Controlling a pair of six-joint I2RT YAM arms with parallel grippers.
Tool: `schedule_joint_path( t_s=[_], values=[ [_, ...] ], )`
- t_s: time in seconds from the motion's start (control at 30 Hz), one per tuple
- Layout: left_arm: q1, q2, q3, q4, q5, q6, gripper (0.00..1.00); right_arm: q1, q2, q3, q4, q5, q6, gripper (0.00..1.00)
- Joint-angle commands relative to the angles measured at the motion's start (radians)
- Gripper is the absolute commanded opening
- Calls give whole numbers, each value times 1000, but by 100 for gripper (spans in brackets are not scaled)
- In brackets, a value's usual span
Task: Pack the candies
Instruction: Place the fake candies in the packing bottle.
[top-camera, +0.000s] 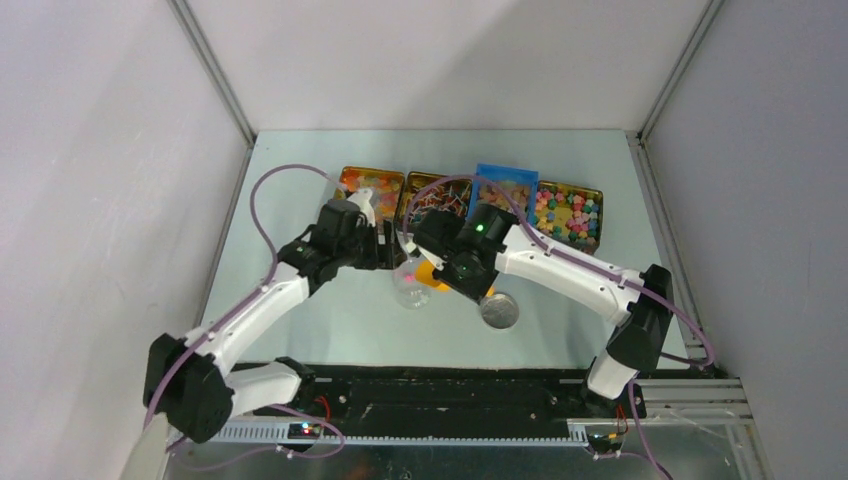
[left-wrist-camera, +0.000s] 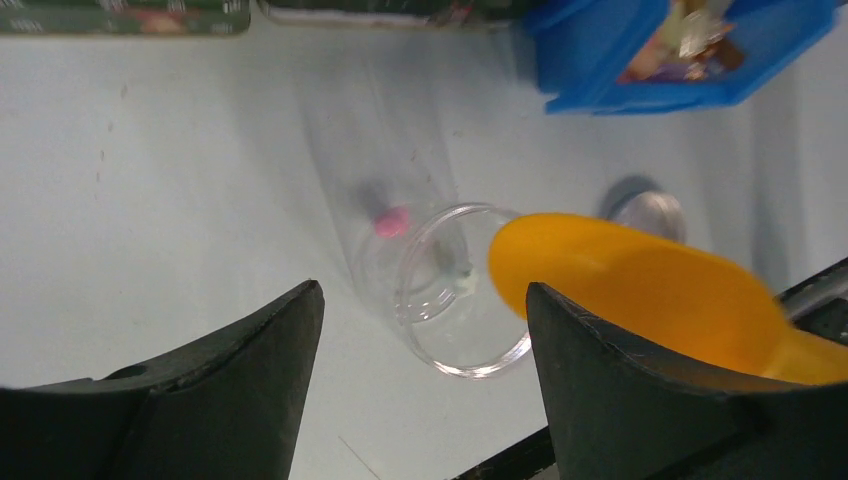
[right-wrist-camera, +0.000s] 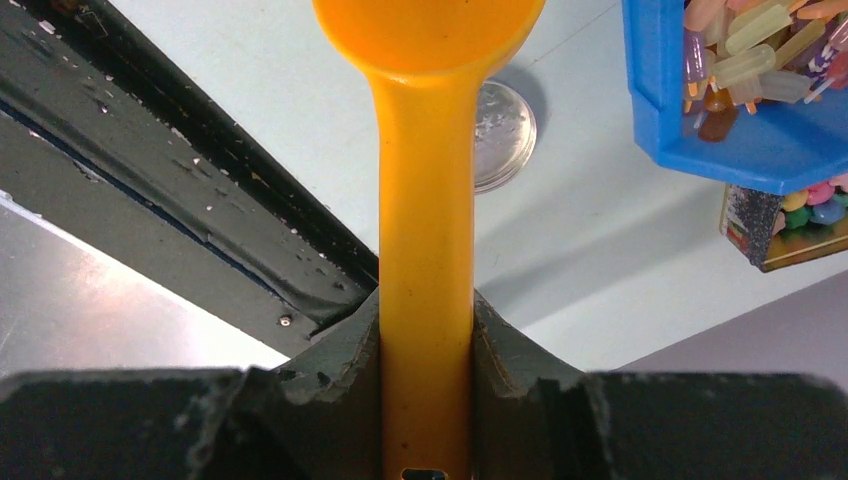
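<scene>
Candies: I see the candies (top-camera: 568, 212) mostly sitting in four containers in a row at the far side of the table (top-camera: 330, 320). One pink candy (left-wrist-camera: 392, 221) lies apart from them, at the bottom of the clear jar (left-wrist-camera: 440, 285).
Containers: three tins (top-camera: 372, 185) and one blue tray (right-wrist-camera: 700, 140). The blue tray is third from the left and holds pale wrapped sticks.
Clear jar: it stands mid-table, in front of the row, with its open mouth up. It is between my two claws.
Orange scoop: the orange scoop (right-wrist-camera: 425, 250) has its bowl over the right side of the jar's rim. I cannot tell whether it touches the glass, or what is in the bowl.
Right claw: the right claw (right-wrist-camera: 425, 330) is pinched tight on the scoop's handle, one finger on each side, the handle running straight out ahead of it.
Left claw: the left claw (left-wrist-camera: 422, 295) is spread wide and holds nothing. The jar shows in the gap between its fingers (left-wrist-camera: 250, 370), which touch neither the jar nor the scoop.
Right arm: it reaches in from the right, wrist turned towards the middle.
Left arm: it stretches forward and inward, the wrist just left of the jar, in front of the left tins.
Silver lid: the silver lid (right-wrist-camera: 503, 135) lies flat on the table, just to the right of the jar and nearer me, touched by nothing.
</scene>
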Motion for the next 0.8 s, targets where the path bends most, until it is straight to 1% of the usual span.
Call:
schedule_joint_path(
  t_s=[0.0,0.13,0.17,0.27,0.4,0.57,0.77],
  values=[
    [6,-109,62,12,-20,10,82,22,-15,33,-23,13,-5,0],
    [5,-179,72,-6,-78,6,85,30,-38,30,-9,-8,-14,0],
    [5,-220,70,-25,-112,6,86,30,-14,50,-26,-8,-7,0],
    [6,-264,60,-55,-221,9,87,35,17,88,-74,5,6,0],
    [5,-336,37,-91,-304,46,90,35,48,127,-108,16,37,0],
    [5,-334,25,-130,-324,70,90,40,75,172,-131,7,54,0],
    [4,-321,0,-140,-325,80,89,44,98,216,-153,-14,66,0]
  ],
)
